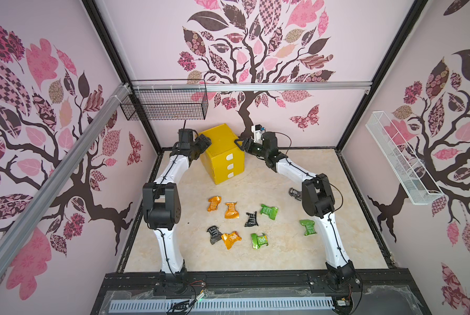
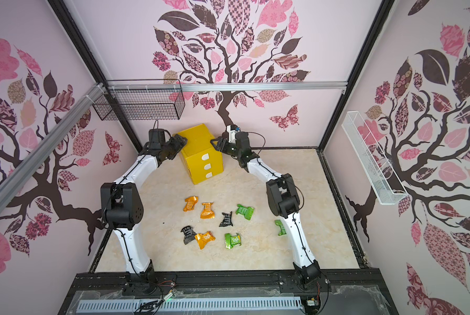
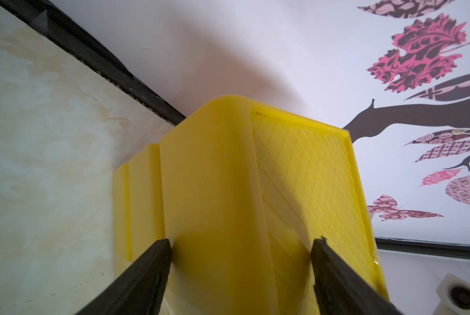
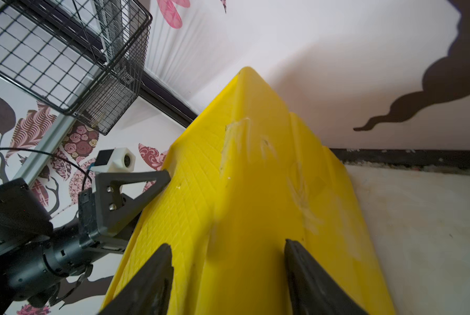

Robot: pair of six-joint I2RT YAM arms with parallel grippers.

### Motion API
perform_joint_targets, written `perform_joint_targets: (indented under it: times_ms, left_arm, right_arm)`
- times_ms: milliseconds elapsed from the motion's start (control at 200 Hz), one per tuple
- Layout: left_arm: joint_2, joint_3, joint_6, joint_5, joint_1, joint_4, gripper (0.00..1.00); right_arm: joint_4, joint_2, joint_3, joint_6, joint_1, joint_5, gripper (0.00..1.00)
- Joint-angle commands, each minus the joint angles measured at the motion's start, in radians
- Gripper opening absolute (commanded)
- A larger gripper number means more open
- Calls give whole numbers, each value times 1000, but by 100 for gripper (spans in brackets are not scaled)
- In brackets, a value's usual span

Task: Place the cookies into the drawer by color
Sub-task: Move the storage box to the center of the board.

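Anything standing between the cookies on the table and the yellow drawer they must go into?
Nothing lies on the table between the cookies and the drawer, but all three of its fronts appear shut, which blocks entry. The left gripper and right gripper straddle its top edges, away from the cookies.

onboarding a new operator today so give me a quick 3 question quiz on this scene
1. How many green cookies lie on the table?
2. True or false: a cookie is held in the right pincer.
3. Where are the left pincer and the right pincer?
A. each straddling a top edge of the drawer
B. hovering above the cookies
C. resting flat on the table

Key: 1) three; 2) false; 3) A
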Motion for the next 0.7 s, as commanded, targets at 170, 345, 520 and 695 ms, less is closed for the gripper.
perform_joint_targets:
  times_ms: [170,345,520,695]
  left_arm:
    - [49,-5,19,105,-193,-38,84]
    - [81,23,14,116,-270,-43,84]
    - [118,49,6,128,-328,-38,84]
    - [158,92,5,128,-359,-55,84]
  right_arm:
    - [-29,-321,-406,-72,-28,40,68]
    - [-76,-468,-582,-108,-66,101,68]
    - [-122,-595,-714,-131,-86,170,69]
    - [-142,-666,-790,-153,-100,213,69]
